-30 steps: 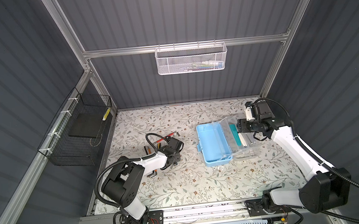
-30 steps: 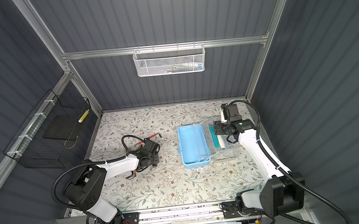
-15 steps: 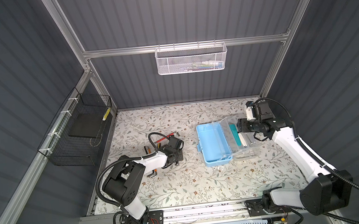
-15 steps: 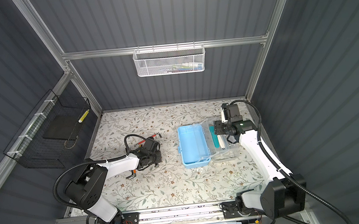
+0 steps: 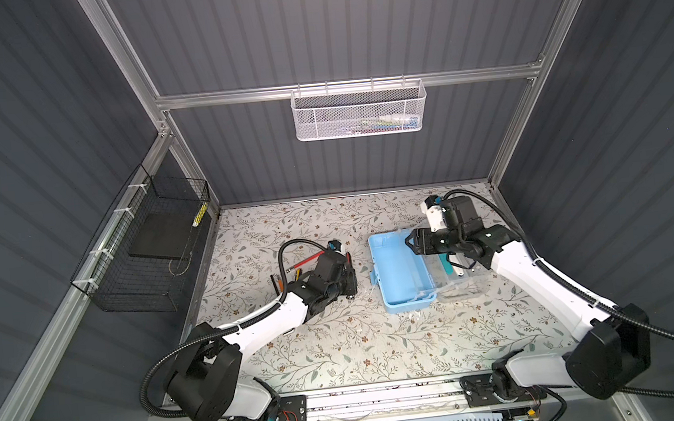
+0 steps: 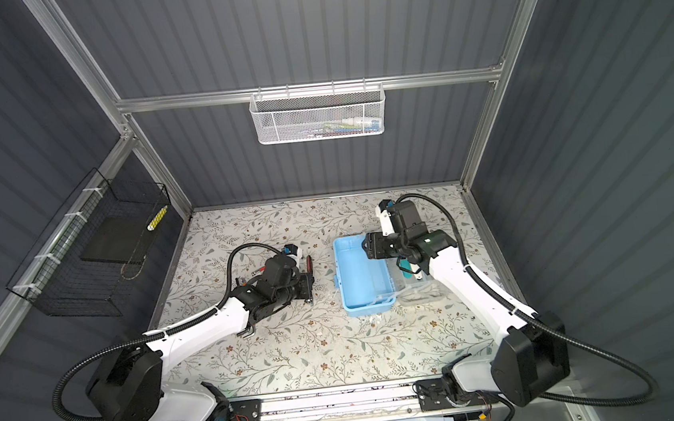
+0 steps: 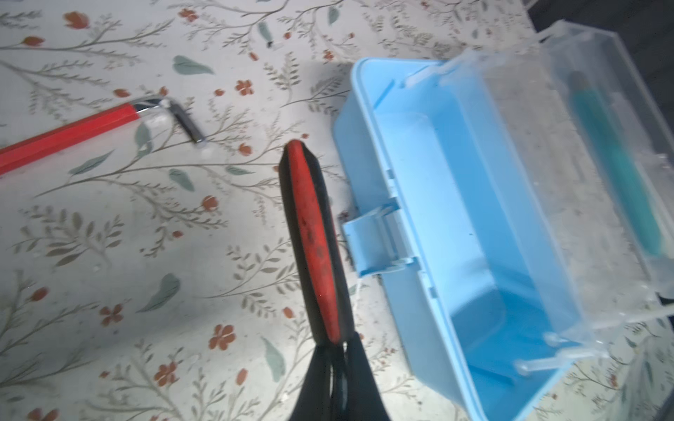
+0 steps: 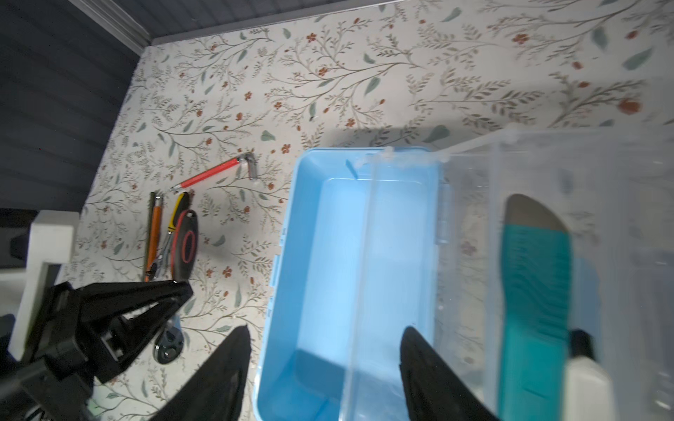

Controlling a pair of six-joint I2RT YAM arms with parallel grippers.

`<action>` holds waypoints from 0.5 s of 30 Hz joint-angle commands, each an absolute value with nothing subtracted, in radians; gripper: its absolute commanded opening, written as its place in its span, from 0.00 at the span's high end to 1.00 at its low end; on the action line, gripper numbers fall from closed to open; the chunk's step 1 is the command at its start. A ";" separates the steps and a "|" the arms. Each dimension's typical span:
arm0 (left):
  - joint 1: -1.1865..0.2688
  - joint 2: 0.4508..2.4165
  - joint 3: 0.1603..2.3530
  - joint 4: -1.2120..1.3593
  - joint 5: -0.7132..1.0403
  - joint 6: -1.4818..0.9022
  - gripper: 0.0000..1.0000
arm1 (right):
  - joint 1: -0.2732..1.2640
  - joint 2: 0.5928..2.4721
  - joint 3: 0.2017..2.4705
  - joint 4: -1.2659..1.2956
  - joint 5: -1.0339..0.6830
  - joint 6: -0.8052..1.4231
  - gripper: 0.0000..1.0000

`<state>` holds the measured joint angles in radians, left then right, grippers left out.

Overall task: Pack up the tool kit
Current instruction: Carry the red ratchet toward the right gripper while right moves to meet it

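While your left gripper point(image 7: 333, 350) was pinched tight on red-black tool handle point(image 7: 313, 233), tool kit point(image 7: 437, 204) sat open just beyond handle's tip, clear lid point(image 7: 529, 153) flopped back. Your right gripper point(image 8: 324, 364) hung fairly wide above kit, blue front wall showing between fingers point(image 8: 423, 364). Looked like light, thin, slick plastic, probably skids when nudged. Grab stiff blue rim, not flimsy lid.

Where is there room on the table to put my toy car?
The widest bare patch of table is in front of the box, toward the arm bases. A thinner strip runs behind the box, along the back wall. Crowded: left of the box, where the left gripper holds a red tool near a hex key; and right, at the lid.
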<state>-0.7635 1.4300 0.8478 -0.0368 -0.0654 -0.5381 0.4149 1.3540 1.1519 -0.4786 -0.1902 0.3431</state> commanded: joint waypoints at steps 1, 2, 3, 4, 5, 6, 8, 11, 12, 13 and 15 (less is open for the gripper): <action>-0.795 1.418 0.890 0.032 -0.011 -0.541 1.00 | 0.462 1.392 1.156 -0.424 -0.228 0.404 0.34; -0.802 1.420 0.894 0.044 -0.005 -0.545 1.00 | 0.472 1.403 1.158 -0.414 -0.235 0.412 0.35; -0.809 1.424 0.897 0.057 0.002 -0.547 1.00 | 0.480 1.414 1.157 -0.399 -0.242 0.421 0.35; -0.812 1.426 0.898 0.070 0.008 -0.547 1.00 | 0.486 1.424 1.158 -0.394 -0.253 0.427 0.35; -0.816 1.428 0.900 0.081 0.018 -0.549 1.00 | 0.494 1.434 1.160 -0.394 -0.263 0.432 0.36; -0.818 1.432 0.900 0.095 0.026 -0.553 1.00 | 0.501 1.444 1.166 -0.394 -0.268 0.435 0.36; -0.823 1.434 0.898 0.117 0.034 -0.554 1.00 | 0.515 1.458 1.170 -0.363 -0.276 0.442 0.36; -0.833 1.438 0.896 0.149 0.041 -0.554 1.00 | 0.525 1.475 1.173 -0.344 -0.303 0.457 0.36; -0.836 1.440 0.897 0.160 0.045 -0.555 1.00 | 0.529 1.480 1.173 -0.336 -0.308 0.463 0.36; -0.839 1.442 0.896 0.171 0.052 -0.554 1.00 | 0.531 1.486 1.174 -0.331 -0.315 0.468 0.36; -0.845 1.449 0.900 0.189 0.066 -0.548 1.00 | 0.535 1.496 1.174 -0.317 -0.326 0.480 0.37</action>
<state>-0.8326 1.4364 0.8631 0.1120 0.0292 -0.5457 0.5262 1.4826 1.1526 -0.3534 -0.2893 0.4507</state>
